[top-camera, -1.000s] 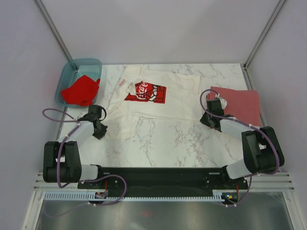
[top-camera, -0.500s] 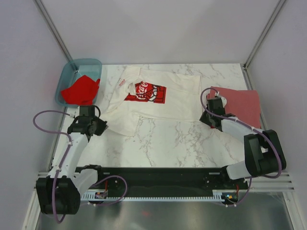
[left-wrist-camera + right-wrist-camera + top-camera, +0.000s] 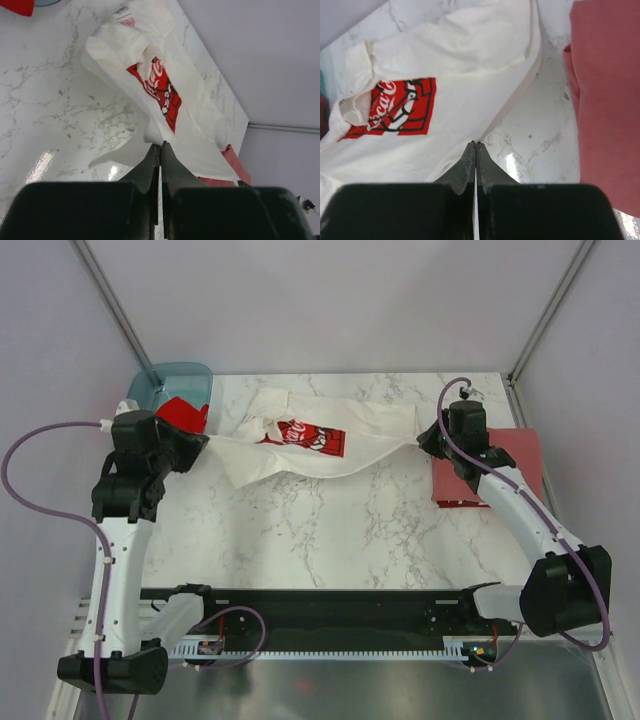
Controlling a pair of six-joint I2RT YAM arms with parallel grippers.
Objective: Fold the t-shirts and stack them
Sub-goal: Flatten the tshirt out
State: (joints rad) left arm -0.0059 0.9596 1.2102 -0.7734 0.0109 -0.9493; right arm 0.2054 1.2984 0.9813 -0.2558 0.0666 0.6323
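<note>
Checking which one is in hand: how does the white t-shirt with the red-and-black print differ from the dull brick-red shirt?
The white printed t-shirt hangs rumpled, stretched between the shut left gripper and right gripper; the dull brick-red shirt lies flat on the table, held by neither. The white one bears a chest print; the brick-red one looks plain. Both are soft cloth.

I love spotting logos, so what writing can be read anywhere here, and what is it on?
"Coca": white script on the red chest print of the white t-shirt; the rest is unclear.
Small red neck label on the same shirt: too small to read.
</note>
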